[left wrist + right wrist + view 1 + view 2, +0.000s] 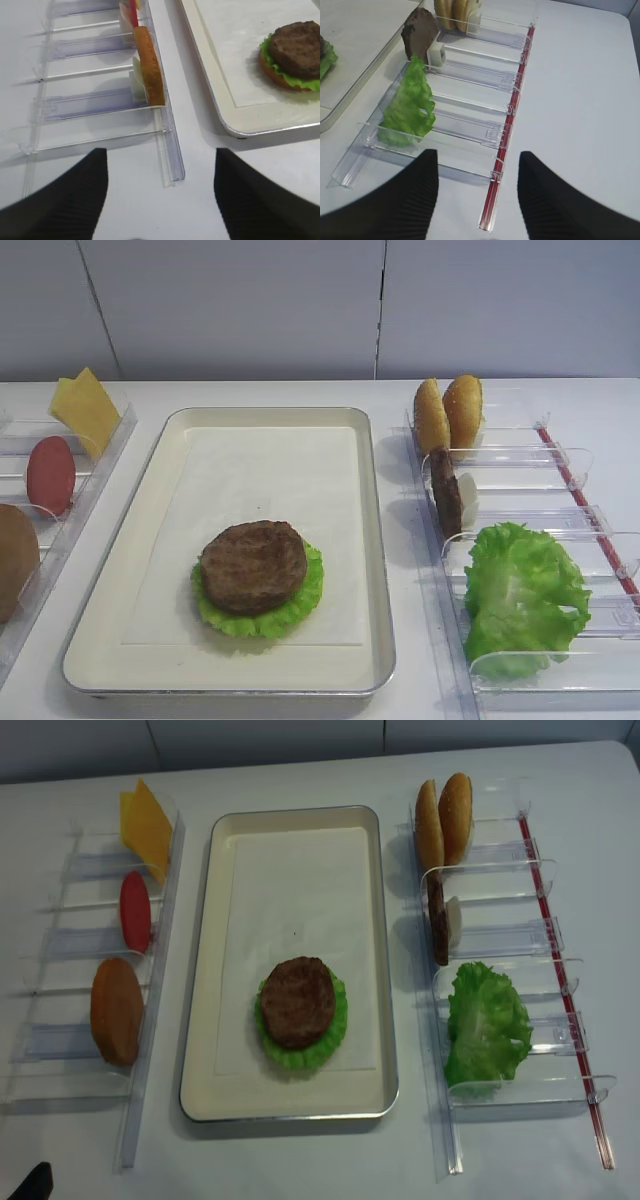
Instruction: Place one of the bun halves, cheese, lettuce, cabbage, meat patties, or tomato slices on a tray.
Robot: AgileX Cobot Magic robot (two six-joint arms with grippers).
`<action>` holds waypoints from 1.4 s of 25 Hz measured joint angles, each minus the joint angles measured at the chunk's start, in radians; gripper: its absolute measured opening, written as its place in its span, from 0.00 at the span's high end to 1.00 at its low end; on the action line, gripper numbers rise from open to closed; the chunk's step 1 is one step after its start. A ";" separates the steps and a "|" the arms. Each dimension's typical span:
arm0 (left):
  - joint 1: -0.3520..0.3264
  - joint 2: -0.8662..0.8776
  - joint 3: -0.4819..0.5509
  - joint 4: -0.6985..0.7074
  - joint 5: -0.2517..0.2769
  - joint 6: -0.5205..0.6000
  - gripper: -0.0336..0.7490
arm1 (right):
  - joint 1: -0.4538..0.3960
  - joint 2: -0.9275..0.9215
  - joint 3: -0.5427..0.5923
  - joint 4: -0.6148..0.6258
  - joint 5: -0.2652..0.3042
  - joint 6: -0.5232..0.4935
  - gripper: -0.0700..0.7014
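The cream tray (375,540) sits mid-table and holds a stack near its front: a meat patty (252,565) on lettuce (310,592) over a bun half (280,80). In the left rack stand cheese (85,410), a tomato slice (50,475) and a bun half (149,65). The right rack carries two bun halves (448,412), a second patty (420,32) and a lettuce leaf (410,102). My left gripper (161,152) hangs open and empty over the near end of the left rack. My right gripper (479,152) is open and empty before the right rack's near end.
Clear plastic racks flank the tray, one on the left (60,1050) and one on the right (520,1095). A red strip (512,107) runs along the right rack's outer edge. A grey wall (300,300) stands behind the white table.
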 joint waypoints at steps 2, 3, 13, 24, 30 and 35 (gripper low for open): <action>0.000 0.000 0.000 0.000 0.000 0.000 0.37 | 0.000 0.000 0.000 0.000 0.000 0.000 0.40; 0.000 0.000 0.000 0.000 0.000 0.000 0.37 | 0.000 0.000 0.000 0.000 0.000 0.000 0.40; 0.000 0.000 0.000 0.000 0.000 0.000 0.37 | -0.080 0.000 0.000 0.000 -0.002 0.000 0.40; 0.000 0.000 0.000 0.000 0.000 0.000 0.37 | -0.331 0.000 0.000 -0.002 -0.002 0.000 0.40; 0.000 0.000 0.000 0.000 0.000 0.000 0.37 | -0.338 0.000 0.000 -0.002 -0.002 0.000 0.40; 0.000 0.000 0.000 0.000 0.000 0.000 0.37 | -0.338 0.000 0.000 -0.002 -0.002 0.000 0.40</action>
